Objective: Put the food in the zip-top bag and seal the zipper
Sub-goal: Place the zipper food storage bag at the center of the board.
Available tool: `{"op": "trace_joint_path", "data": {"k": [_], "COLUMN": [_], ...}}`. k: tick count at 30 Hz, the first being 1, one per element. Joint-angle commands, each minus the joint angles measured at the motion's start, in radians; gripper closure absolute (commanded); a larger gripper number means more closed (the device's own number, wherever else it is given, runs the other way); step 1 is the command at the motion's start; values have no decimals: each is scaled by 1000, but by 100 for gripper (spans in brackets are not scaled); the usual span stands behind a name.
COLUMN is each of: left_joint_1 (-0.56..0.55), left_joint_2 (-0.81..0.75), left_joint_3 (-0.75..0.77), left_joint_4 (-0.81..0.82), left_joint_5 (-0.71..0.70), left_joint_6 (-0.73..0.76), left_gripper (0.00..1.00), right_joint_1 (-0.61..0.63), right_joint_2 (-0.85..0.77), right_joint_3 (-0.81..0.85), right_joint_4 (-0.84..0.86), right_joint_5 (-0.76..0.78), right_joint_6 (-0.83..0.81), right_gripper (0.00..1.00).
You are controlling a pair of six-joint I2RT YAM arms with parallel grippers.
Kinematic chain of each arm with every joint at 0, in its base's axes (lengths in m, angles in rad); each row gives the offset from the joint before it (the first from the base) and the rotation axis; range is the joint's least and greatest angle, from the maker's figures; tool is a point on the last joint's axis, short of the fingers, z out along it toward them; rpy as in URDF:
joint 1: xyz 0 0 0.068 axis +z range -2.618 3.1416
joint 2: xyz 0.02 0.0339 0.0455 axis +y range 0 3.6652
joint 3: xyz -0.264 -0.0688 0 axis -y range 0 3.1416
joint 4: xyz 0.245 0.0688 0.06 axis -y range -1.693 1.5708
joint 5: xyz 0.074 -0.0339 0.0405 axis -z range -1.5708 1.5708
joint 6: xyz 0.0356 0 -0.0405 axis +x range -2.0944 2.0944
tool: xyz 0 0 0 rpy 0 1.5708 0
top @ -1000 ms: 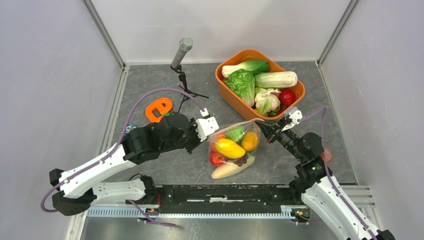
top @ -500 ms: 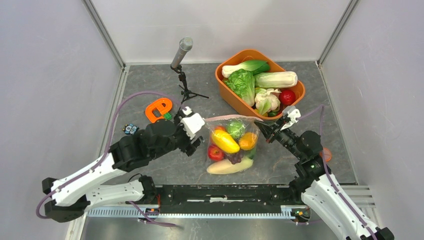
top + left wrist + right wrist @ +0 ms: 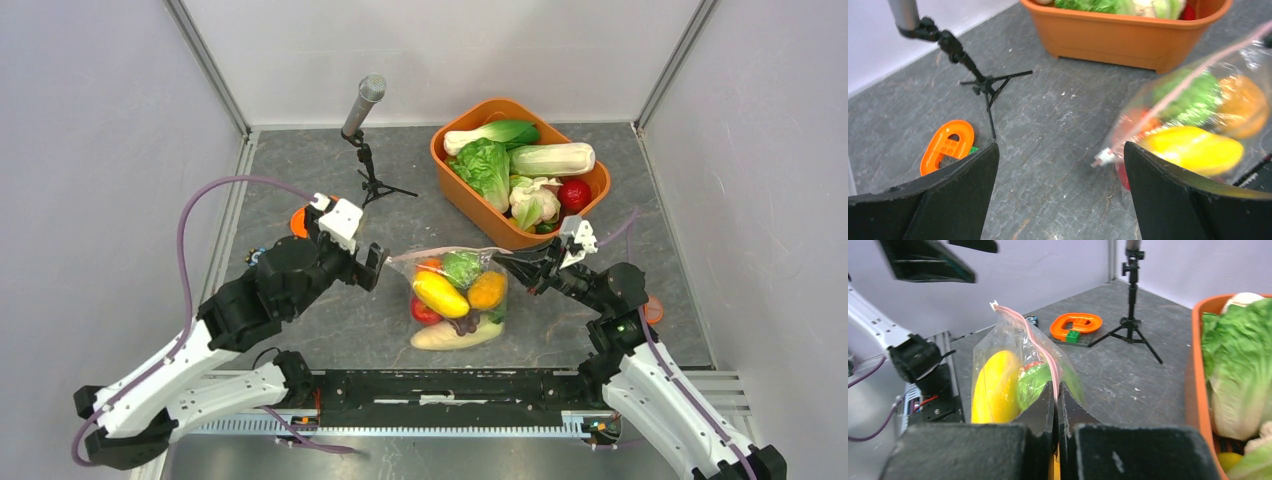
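The clear zip-top bag [image 3: 455, 300] hangs from my right gripper, holding the food: a yellow piece [image 3: 438, 293], an orange one [image 3: 486, 290], a green one [image 3: 461, 268], a red one [image 3: 424, 312] and dark grapes [image 3: 463, 323]. Its pink zipper [image 3: 445, 253] runs along the far edge. My right gripper [image 3: 507, 263] is shut on the zipper's right end [image 3: 1054, 382]. My left gripper [image 3: 372, 266] stands open just left of the bag, holding nothing. In the left wrist view the zipper's white end [image 3: 1104, 157] sits free beside the right finger [image 3: 1188, 200].
An orange tub [image 3: 470, 207] of leafy vegetables stands at the back right, just beyond the bag. A microphone on a small tripod [image 3: 362, 110] stands at the back centre. An orange toy piece [image 3: 945, 145] lies left, partly behind my left arm.
My left gripper has opened, let go of the bag's left end and drawn back to the left. The bag is still held up by the right gripper. The right gripper stays shut on the zipper.
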Motion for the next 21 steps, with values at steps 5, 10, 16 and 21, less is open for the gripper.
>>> {"op": "trace_joint_path", "data": {"k": [5,10,16,21], "left_joint_1": [308,433,538,597], "left_joint_2": [82,99,137,112], "left_joint_3": [45,37,19,51], "left_joint_4": [-21,-7,-3,-44], "left_joint_5": [253,340,432,422], "left_joint_6": [-186,-265,-333,-319], "left_gripper": [0,0,0,0], "right_joint_1": [0,12,57,133], "right_joint_2": [31,52,80,151], "right_joint_3": [28,63,98,134], "right_joint_4": [155,151,121,110], "right_joint_5": [-240,-357,-458,-504], "right_joint_6": [47,38,23,14], "right_gripper": [100,100,100,100]}}
